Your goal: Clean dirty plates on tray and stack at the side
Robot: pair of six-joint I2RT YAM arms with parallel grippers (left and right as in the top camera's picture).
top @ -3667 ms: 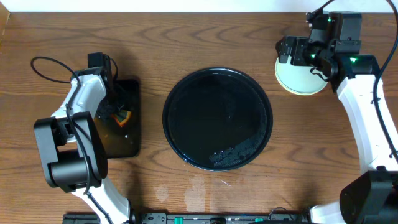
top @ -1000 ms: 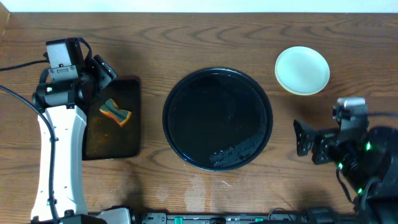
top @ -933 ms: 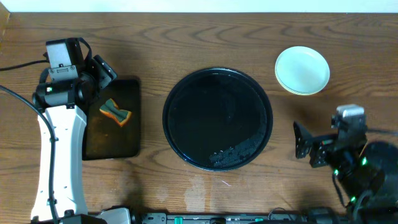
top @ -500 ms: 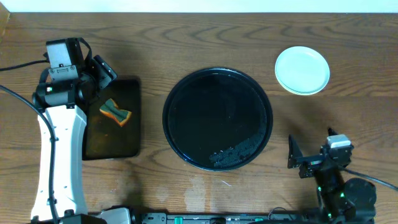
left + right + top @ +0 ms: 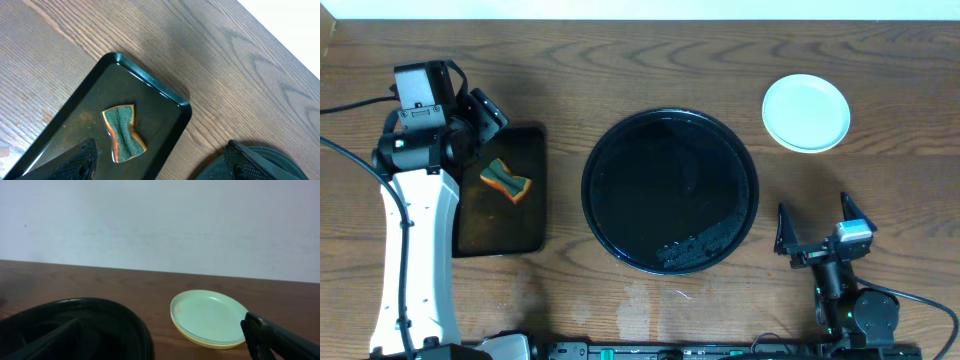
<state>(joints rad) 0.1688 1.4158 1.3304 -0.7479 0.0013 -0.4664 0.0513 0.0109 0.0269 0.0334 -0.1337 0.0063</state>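
The plates [image 5: 806, 113] sit in one stack on the bare wooden table [image 5: 620, 60], at the far right, apart from the big round tray [image 5: 660, 170]. From the right wrist camera I see the stack [image 5: 210, 317] side-on: a pale green plate on top and a yellow rim showing under it. I cannot count the layers for sure. Nothing touches the stack.

The round tray lies in the middle of the table, glossy and black. A grainy, lighter patch [image 5: 698, 248] shows on its floor near the front rim, and I cannot tell what it is.

My right gripper [image 5: 817, 225] is raised at the front right, near the tray's edge and well apart from the plates. Its two fingers are spread wide and there is nothing between them. Its camera looks across the table towards the plates and the white wall [image 5: 150, 220] behind them.

On the left lies a smaller rectangular black tray [image 5: 525, 235]. A sponge [image 5: 506, 181] rests in its far half, green on top with an orange edge, and pinched at the waist like a bow tie. My left gripper [image 5: 485, 115] hangs above the far left corner of that tray. Through its wrist camera the fingers are parted [image 5: 161, 144], with the sponge [image 5: 123, 132] lying loose below them. It grips nothing.
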